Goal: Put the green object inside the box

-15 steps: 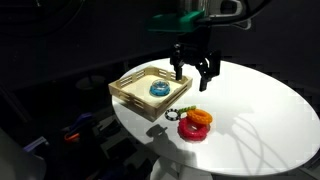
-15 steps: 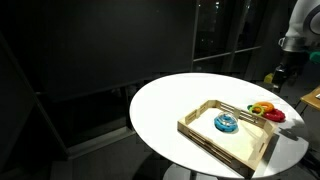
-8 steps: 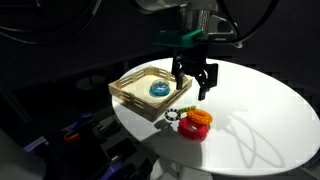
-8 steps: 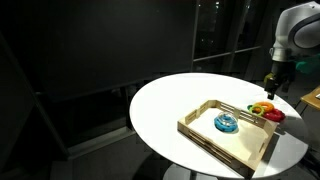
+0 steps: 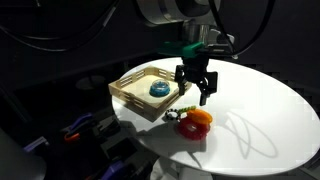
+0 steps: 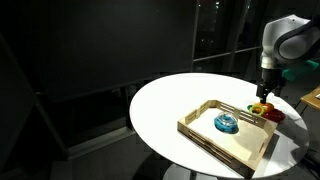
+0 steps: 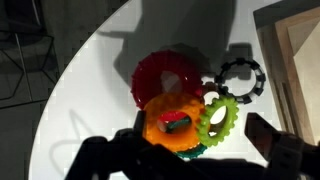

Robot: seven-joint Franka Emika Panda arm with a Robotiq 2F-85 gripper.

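A light green gear ring (image 7: 219, 118) lies on the white round table, leaning against an orange gear (image 7: 167, 122) stacked on a red gear (image 7: 165, 76). The stack shows in both exterior views (image 5: 196, 120) (image 6: 265, 109). A wooden tray-like box (image 5: 148, 88) (image 6: 228, 130) holds a blue gear (image 5: 158, 90). My gripper (image 5: 198, 92) hangs open and empty just above the gear stack, its dark fingers (image 7: 272, 140) spread at the bottom of the wrist view.
A black gear ring (image 7: 240, 75) lies beside the stack, next to the box's wall (image 7: 290, 60). The white table (image 5: 260, 100) extends beyond the stack; its edge (image 7: 70, 70) is near the gears. Dark surroundings all around.
My gripper has moved down and toward the gear stack from beside the box; it stays open. The gears and box have not moved.
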